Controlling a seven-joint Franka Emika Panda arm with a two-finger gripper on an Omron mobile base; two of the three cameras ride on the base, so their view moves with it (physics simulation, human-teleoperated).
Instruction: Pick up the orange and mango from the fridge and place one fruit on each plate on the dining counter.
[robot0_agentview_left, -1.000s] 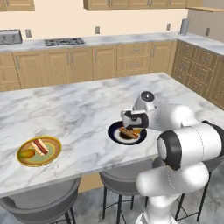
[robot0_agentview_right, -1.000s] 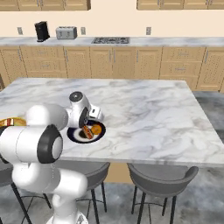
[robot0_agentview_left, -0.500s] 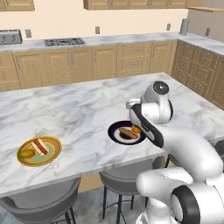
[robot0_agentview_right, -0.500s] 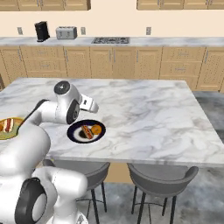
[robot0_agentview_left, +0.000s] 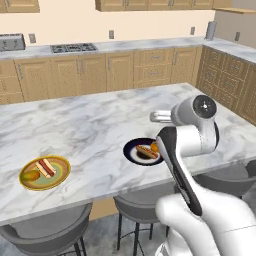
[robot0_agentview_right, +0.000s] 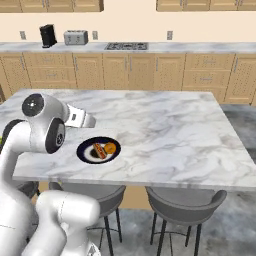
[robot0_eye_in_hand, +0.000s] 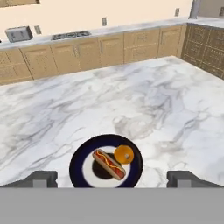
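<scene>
One orange (robot0_eye_in_hand: 124, 154) beside a hot dog (robot0_eye_in_hand: 108, 164) on dark plate (robot0_eye_in_hand: 78, 162), claw (robot0_eye_in_hand: 113, 178) spread wide above, empty, no legible writing

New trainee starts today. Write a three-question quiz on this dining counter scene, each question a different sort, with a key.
1. True or false: the orange lies on the dark blue plate.
2. Multiple choice: what shares that plate with the orange? A) a hot dog B) a toaster C) a mango
3. Fill in: the tool hangs above the dark plate with its fingers ____.

Key: 1 true; 2 A; 3 open, holding nothing. The mango lies on the yellow plate, further along the dining counter.
</scene>
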